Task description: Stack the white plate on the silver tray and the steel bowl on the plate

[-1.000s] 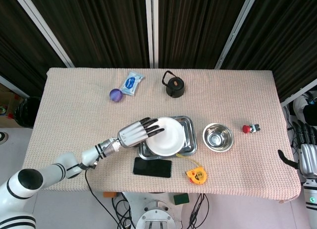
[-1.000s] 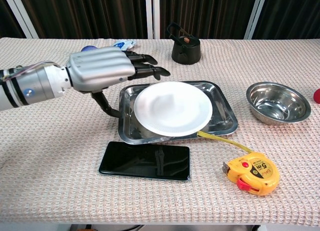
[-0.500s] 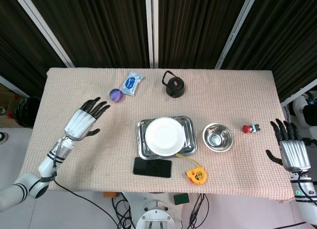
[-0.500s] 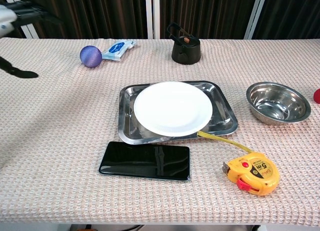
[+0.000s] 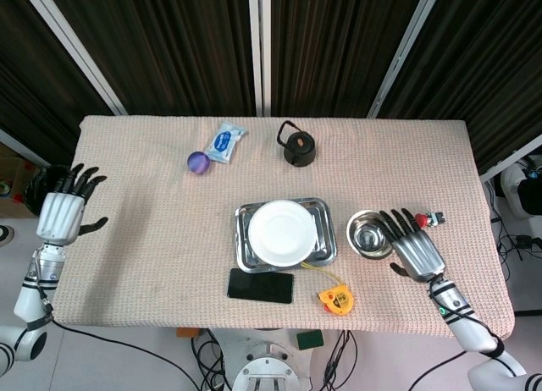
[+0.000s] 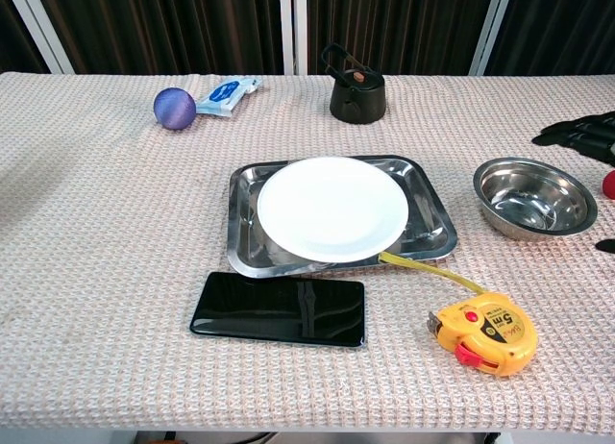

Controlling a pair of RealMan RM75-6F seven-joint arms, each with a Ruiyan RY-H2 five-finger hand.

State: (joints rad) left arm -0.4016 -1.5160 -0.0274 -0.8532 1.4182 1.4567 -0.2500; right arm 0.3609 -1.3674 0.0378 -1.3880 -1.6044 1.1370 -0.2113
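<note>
Right hand [image 5: 412, 245], fingers spread and empty, was held at the bowl's [image 5: 371, 234] rim, apparently for lifting it onto the plate [image 5: 281, 233].

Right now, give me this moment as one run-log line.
white plate: on silver tray | steel bowl: on table, unstacked | right hand: open, fingers spread at bowl | left hand: open, far left

left hand [image 5: 61, 213] pulls back past table edge; right hand [image 5: 412, 245] moves in over steel bowl [image 5: 369, 234], fingers spread
</note>
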